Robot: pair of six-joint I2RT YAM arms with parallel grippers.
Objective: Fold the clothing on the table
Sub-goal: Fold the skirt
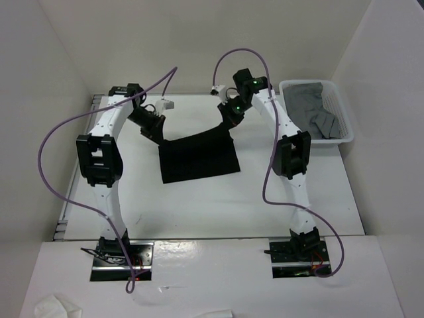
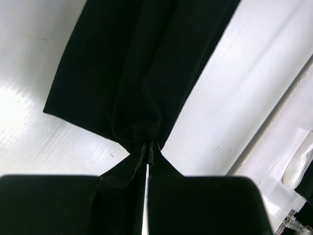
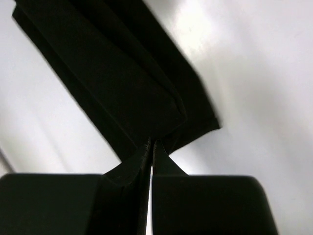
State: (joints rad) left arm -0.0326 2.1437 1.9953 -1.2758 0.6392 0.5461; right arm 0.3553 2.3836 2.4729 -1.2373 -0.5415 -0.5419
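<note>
A black piece of clothing (image 1: 199, 158) lies partly on the white table (image 1: 218, 205), its far edge lifted and sagging between the two grippers. My left gripper (image 1: 154, 129) is shut on the cloth's far left corner. In the left wrist view the black clothing (image 2: 142, 73) hangs from the closed left gripper (image 2: 148, 148). My right gripper (image 1: 230, 119) is shut on the far right corner. In the right wrist view the folded black clothing (image 3: 117, 83) runs away from the closed right gripper (image 3: 151, 143), above the white table (image 3: 254, 73).
A white plastic basket (image 1: 340, 109) holding grey clothes (image 1: 311, 106) stands at the table's far right. White walls close in the table at the back and both sides. Purple cables arc over both arms.
</note>
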